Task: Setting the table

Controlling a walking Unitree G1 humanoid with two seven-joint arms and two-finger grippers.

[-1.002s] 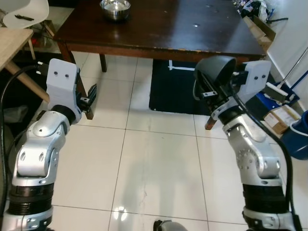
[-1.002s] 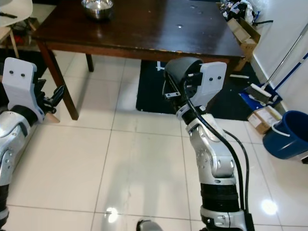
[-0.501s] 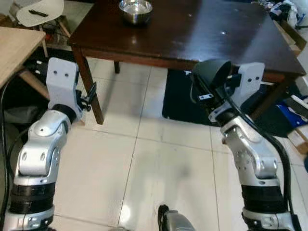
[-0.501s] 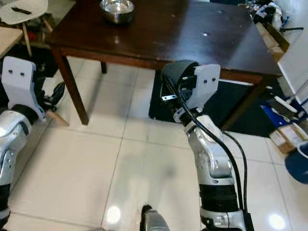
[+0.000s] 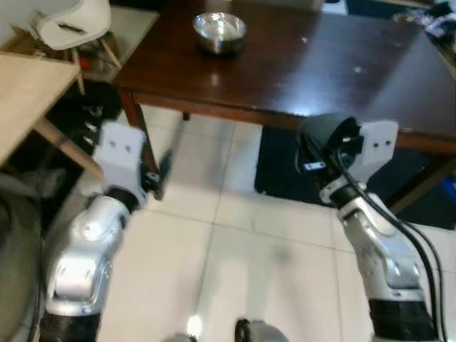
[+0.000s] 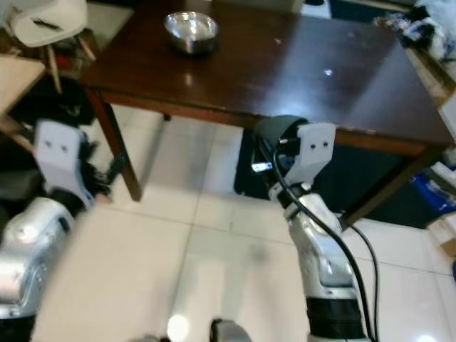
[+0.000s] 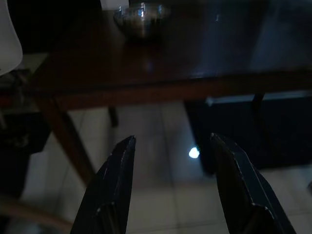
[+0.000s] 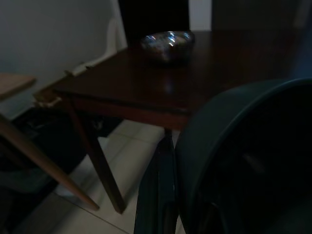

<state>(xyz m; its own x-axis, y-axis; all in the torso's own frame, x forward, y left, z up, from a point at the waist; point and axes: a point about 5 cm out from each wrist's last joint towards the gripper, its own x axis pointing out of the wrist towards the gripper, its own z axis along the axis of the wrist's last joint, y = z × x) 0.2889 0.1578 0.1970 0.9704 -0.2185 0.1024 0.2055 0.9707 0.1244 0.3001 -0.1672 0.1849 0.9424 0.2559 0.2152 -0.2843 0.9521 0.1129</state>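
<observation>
The right gripper [image 5: 324, 146] is clamped on a dark bowl [image 5: 326, 134], held tilted on edge in front of the near side of the dark wooden table [image 5: 306, 71], at about the height of the tabletop's edge and not yet over it. The bowl is a smooth, rounded, dark grey or black shell with a matte finish; in the right wrist view its curved rim [image 8: 234, 146] looks faintly greenish, though the dim light there makes the true colour hard to judge. The left gripper [image 7: 170, 190] hangs lower, near the table's front left leg [image 5: 142, 153], with its two black fingers [image 7: 114, 185] spread apart and nothing between them. On the table, toward its far left part, stands a shiny steel bowl [image 5: 219, 30], upright and well apart from the held bowl; the rest of the glossy tabletop carries small bright reflections. The floor [image 5: 242, 249] is pale glossy tile, with a dark mat [image 5: 285, 171] lying under the table. At the robot's left is a light wooden tabletop [image 5: 28, 92], and beyond it a white chair [image 5: 71, 21]. The left side of both head views is blurred.
</observation>
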